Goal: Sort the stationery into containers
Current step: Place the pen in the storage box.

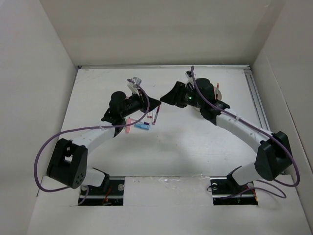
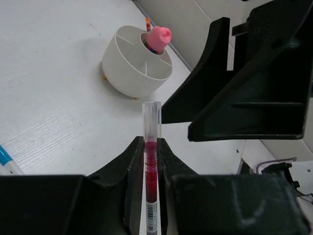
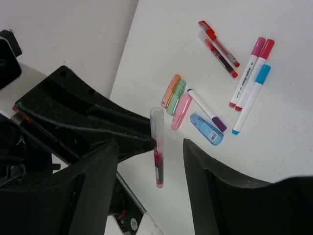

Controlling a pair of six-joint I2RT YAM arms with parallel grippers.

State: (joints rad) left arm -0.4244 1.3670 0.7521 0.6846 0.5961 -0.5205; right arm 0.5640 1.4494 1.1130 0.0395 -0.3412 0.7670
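Note:
My left gripper (image 2: 150,144) is shut on a thin red pen (image 2: 151,166) with a clear cap and holds it in the air. In the right wrist view the pen (image 3: 158,147) hangs between the open fingers of my right gripper (image 3: 150,147), touching neither. In the top view both grippers meet at mid-table, left (image 1: 154,108) and right (image 1: 166,98). The round white divided tub (image 2: 128,73) stands beyond, with a pink-topped piece (image 2: 160,36) upright in it. On the table lie orange (image 3: 170,91), green (image 3: 176,97), pink (image 3: 181,111) and blue (image 3: 206,129) pieces.
Also on the table are two red pens (image 3: 219,49), a purple-capped marker (image 3: 206,109), and markers capped pink (image 3: 247,73), red (image 3: 255,73) and blue (image 3: 251,99). White walls close in the table's sides and back. The tub (image 1: 223,104) is mostly hidden behind the right arm.

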